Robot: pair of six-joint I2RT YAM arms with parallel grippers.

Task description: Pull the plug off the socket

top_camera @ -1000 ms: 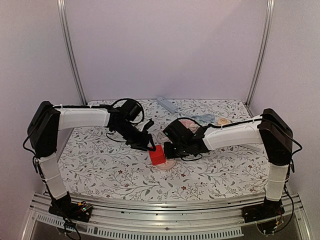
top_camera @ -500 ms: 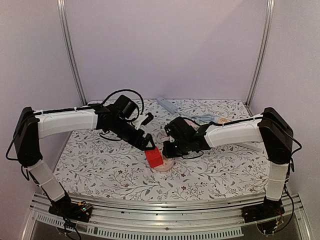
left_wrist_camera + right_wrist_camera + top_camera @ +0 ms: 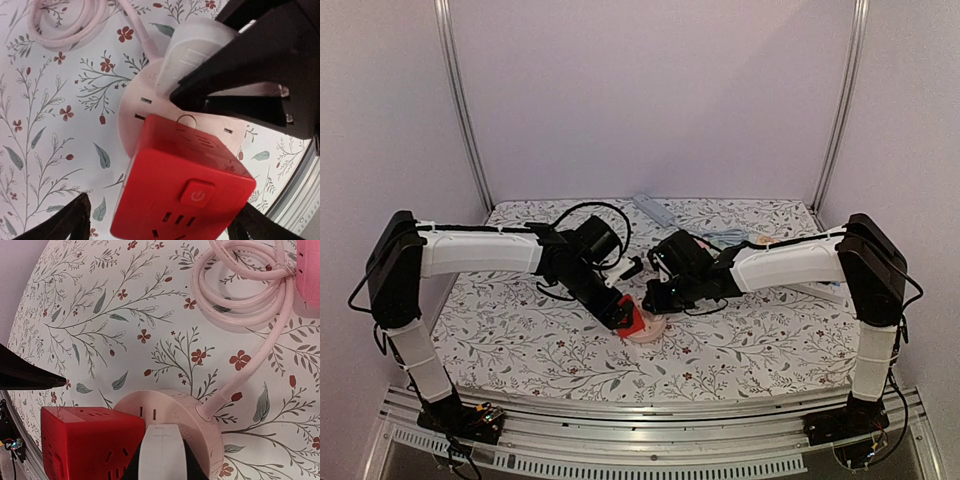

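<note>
right gripper (image 3: 656,298) rests on socket (image 3: 175,401) beside red plug (image 3: 185,195).

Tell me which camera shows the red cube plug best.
Left wrist: the red cube plug is large in the frame, button visible. Right wrist crops it at the bottom; top external shows only a small patch.

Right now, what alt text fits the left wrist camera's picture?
A red cube plug sits on a round pink socket on a floral tablecloth, with the left gripper open, a dark finger either side of it. The right gripper reaches onto the socket from the upper right; a pink cable coils at top left.
</note>
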